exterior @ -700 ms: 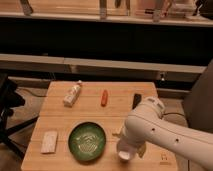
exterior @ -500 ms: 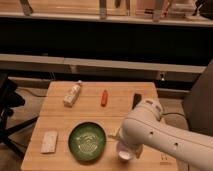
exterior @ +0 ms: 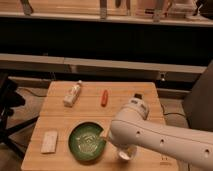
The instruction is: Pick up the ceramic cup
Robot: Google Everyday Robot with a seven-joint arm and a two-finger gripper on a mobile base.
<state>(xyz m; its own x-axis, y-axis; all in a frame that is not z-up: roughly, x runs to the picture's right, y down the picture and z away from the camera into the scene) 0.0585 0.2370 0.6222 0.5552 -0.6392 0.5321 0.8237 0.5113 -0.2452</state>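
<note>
The ceramic cup (exterior: 125,154) is a small white round cup near the front edge of the wooden table (exterior: 60,125), just right of the green bowl (exterior: 87,141). Only its lower part shows under my white arm (exterior: 160,140), which reaches in from the right and covers its top. My gripper (exterior: 120,147) is at the arm's end right over the cup, mostly hidden by the arm's shell.
A white bottle with a label (exterior: 72,94) lies at the back left. A red object (exterior: 104,97) lies at the back middle and a small dark item (exterior: 137,96) at the back right. A white packet (exterior: 50,141) lies front left. A dark chair (exterior: 7,107) stands to the left.
My arm has shifted slightly and now covers more of the cup's top. The cup, the bowl and the other objects have not moved.
</note>
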